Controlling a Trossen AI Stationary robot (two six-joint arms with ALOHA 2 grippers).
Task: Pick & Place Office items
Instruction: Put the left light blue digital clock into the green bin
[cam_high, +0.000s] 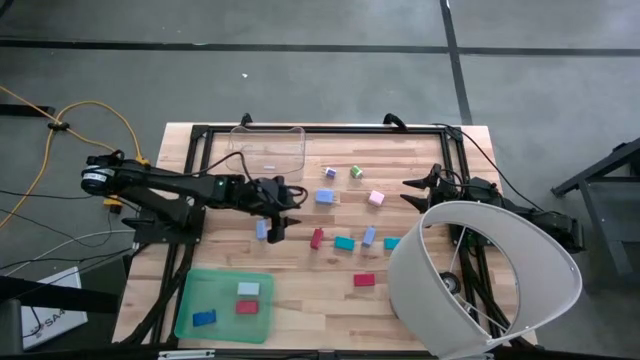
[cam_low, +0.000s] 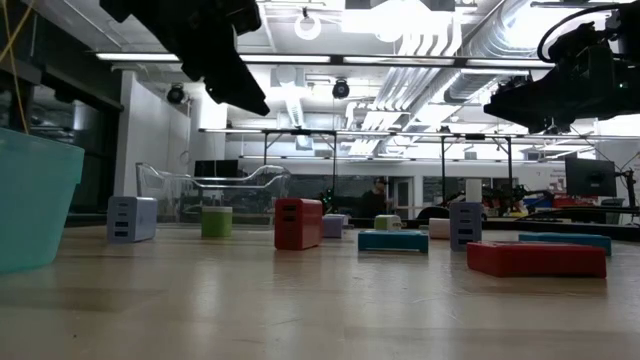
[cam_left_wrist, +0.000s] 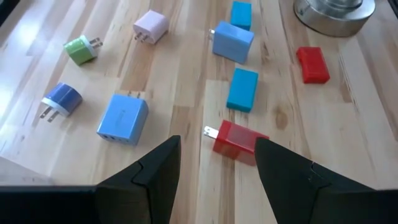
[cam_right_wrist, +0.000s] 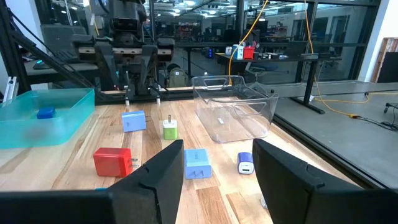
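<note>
Three small plastic charger blocks sit in the flat green tray (cam_high: 190, 300); about nine remain loose on the wooden counter (cam_high: 420, 300), and the clear plastic bin (cam_high: 268, 148) looks empty. Left gripper (cam_high: 279, 228) is spread and empty over the red charger block (cam_left_wrist: 239, 140). Right gripper (cam_high: 417, 192) waits at the counter's right side, spread, empty.
</note>
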